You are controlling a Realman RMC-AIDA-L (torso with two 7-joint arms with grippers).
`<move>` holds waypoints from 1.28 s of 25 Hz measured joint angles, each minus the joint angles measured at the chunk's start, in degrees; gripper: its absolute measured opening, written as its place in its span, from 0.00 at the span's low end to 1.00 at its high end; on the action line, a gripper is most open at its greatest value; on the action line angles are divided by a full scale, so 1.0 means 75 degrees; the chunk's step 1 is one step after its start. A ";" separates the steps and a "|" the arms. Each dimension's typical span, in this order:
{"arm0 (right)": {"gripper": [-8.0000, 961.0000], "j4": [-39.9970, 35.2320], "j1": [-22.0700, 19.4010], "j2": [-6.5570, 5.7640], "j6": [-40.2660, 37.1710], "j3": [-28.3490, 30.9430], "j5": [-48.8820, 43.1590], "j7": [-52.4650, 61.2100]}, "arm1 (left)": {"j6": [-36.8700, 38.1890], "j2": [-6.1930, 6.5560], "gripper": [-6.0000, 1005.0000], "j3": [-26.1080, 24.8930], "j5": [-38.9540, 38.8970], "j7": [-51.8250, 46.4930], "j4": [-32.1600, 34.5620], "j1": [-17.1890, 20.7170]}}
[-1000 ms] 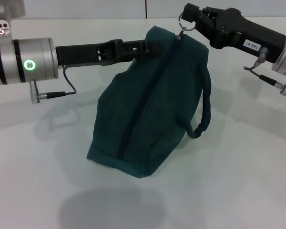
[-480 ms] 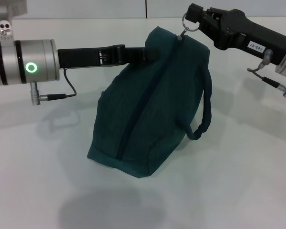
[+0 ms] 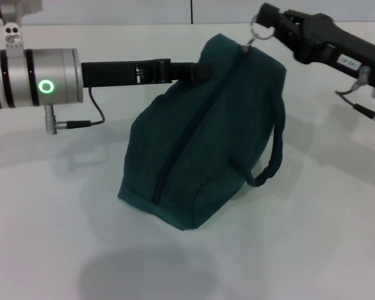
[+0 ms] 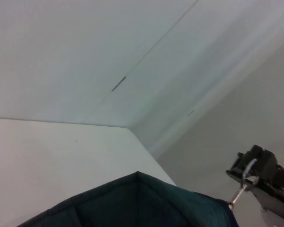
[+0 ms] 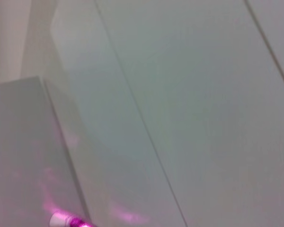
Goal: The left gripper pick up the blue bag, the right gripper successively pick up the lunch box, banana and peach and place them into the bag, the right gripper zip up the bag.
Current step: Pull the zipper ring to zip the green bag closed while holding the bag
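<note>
The dark blue bag stands on the white table, its zip line closed along the whole length. My left gripper is closing on the bag's upper left edge. My right gripper is shut on the metal zip pull ring at the bag's top right corner. The left wrist view shows the bag's top and, farther off, the right gripper with the pull. Lunch box, banana and peach are out of view.
The bag's carry strap hangs loose on its right side. The white table spreads around the bag, with a wall behind it. The right wrist view shows pale panels and a pink-lit object at the bottom edge.
Both grippers and the top of the bag have shifted a little to the right. The right gripper still holds the zip pull at the bag's corner.
</note>
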 joint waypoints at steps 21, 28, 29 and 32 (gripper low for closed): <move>0.06 0.0420 -0.0229 0.0012 -0.0503 0.0250 0.0392 0.0354 | 0.0267 -0.0009 0.05 0.0012 -0.0204 0.0107 0.0000 -0.0036; 0.06 0.0499 -0.0259 0.0003 -0.0508 0.0308 0.0418 0.0815 | 0.0308 -0.0045 0.05 0.0011 -0.0218 0.0121 -0.0001 -0.0050; 0.06 0.0543 -0.0256 0.0003 -0.0497 0.0312 0.0425 0.0906 | 0.0308 -0.0065 0.05 0.0011 -0.0228 0.0169 -0.0001 -0.0053; 0.06 0.0765 -0.0190 0.0004 -0.0431 0.0320 0.0439 0.1181 | 0.0315 -0.0121 0.05 0.0013 -0.0291 0.0368 -0.0002 -0.0066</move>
